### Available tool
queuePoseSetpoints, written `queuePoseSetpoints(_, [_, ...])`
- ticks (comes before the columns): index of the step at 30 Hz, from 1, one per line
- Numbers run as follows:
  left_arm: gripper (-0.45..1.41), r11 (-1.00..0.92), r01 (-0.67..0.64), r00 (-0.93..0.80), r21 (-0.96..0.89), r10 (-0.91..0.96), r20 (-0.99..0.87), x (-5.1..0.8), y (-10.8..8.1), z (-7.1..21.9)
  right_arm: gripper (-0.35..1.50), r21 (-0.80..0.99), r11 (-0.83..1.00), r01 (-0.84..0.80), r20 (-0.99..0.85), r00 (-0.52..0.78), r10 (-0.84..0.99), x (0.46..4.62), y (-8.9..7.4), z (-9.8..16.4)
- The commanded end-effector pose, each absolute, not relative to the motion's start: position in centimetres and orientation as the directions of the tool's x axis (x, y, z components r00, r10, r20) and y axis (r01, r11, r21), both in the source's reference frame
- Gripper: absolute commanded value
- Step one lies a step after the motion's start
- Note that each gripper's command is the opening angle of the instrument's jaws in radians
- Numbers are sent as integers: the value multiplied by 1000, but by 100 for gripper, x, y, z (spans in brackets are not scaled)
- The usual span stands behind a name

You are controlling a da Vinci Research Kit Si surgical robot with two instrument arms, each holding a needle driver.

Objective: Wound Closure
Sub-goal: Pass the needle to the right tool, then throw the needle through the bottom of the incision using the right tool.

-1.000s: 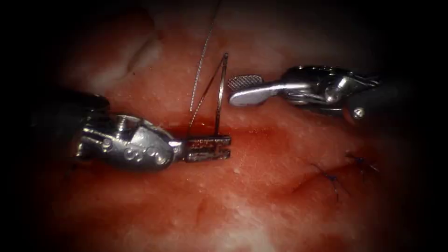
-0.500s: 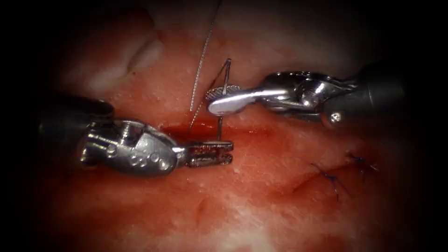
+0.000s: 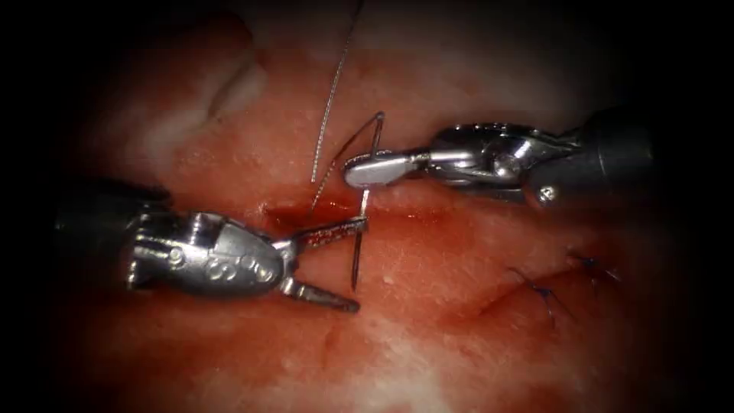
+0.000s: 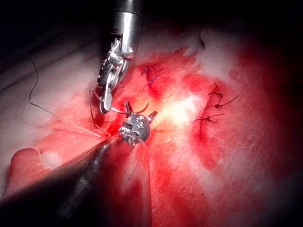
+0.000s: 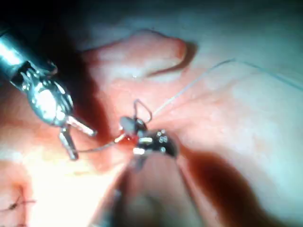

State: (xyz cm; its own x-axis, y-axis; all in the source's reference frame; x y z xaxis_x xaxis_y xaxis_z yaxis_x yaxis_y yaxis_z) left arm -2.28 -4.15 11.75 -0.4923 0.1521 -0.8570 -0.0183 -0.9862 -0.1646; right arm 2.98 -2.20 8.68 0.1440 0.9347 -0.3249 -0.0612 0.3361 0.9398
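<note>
The right tool [image 3: 367, 170] is clamped on the curved needle [image 3: 359, 229] near its swaged end, so the needle hangs free of the tissue [image 3: 428, 321], its tip pointing to 6 o'clock between the left tool's [image 3: 336, 264] spread, empty jaws: a second ago these held it. Thread [image 3: 330, 99] rises toward 12 o'clock. Finished stitches [image 3: 547, 294] lie at 4 o'clock along the cut

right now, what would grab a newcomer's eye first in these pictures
Most striking is the curved needle, standing free of the tissue over the red fluid at the centre, gripped near its upper end by the right tool. Just left of it, the left tool gapes with jaws wide open, holding nothing. Thread runs down from the needle's upper end to the cut, and dark stitches sit to the right.
</note>
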Motion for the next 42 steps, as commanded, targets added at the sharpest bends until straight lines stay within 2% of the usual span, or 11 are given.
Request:
queuePoseSetpoints(1, [79,-983,-8,-492,-183,163,-855,-230,-418,1182,-35,934,351,-71,-339,138,931,301,-221,877])
queuePoseSetpoints(7, [78,-954,0,-478,-299,263,-838,-212,-423,1185,-35,902,419,-105,-404,136,905,294,-214,881])
queuePoseSetpoints(10, [76,-917,-44,-473,-395,368,-801,-202,-422,1183,-35,882,459,-103,-445,139,885,293,-213,881])
queuePoseSetpoints(18, [22,-774,-244,-504,-584,615,-606,-180,-408,1203,-35,788,609,-89,-593,153,791,295,-207,868])
queuePoseSetpoints(25, [4,-731,-311,-571,-607,655,-496,-168,-399,1250,-35,696,714,-72,-700,156,697,299,-206,861])
queuePoseSetpoints(32, [2,-733,-320,-612,-601,644,-460,-158,-406,1295,-35,631,773,-64,-758,161,632,303,-208,860])
queuePoseSetpoints(42, [-11,-732,-324,-611,-600,646,-458,-172,-391,1310,-35,573,816,-72,-800,167,576,303,-208,860])
